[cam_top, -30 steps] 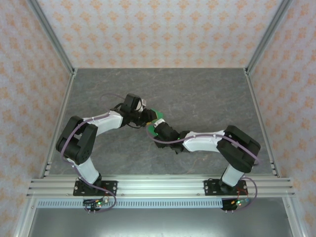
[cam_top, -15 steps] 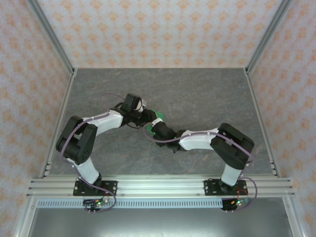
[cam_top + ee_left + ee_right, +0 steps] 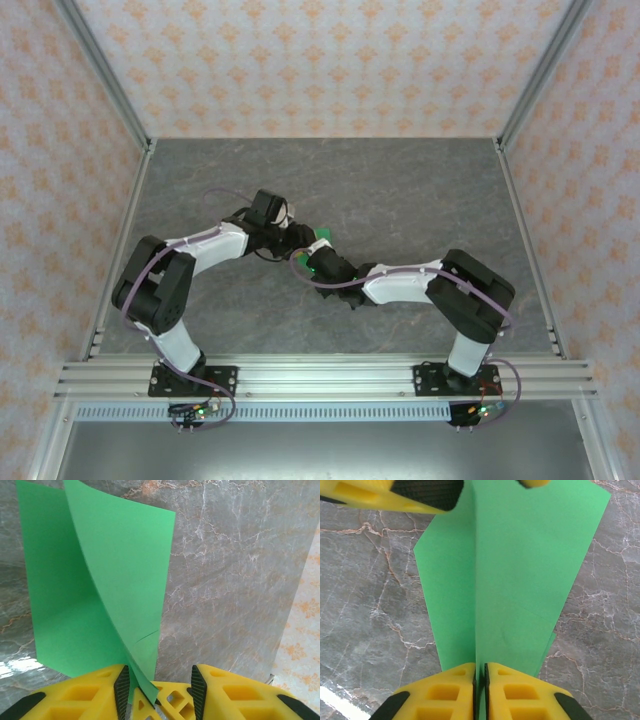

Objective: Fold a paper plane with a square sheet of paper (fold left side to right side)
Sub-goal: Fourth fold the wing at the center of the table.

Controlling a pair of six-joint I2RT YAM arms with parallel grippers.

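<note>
green paper [image 3: 520,580], pinched between right fingers [image 3: 445,690]

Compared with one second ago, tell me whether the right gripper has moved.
Yes. In the top view the right gripper has shifted slightly left, farther from its base on the near rail, and now pinches the green paper.

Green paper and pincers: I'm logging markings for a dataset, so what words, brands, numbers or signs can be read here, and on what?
None: the square sheet of paper is plain green, the yellow left pincer and right pincer carry no lettering, and the marble-look table is unmarked.
</note>
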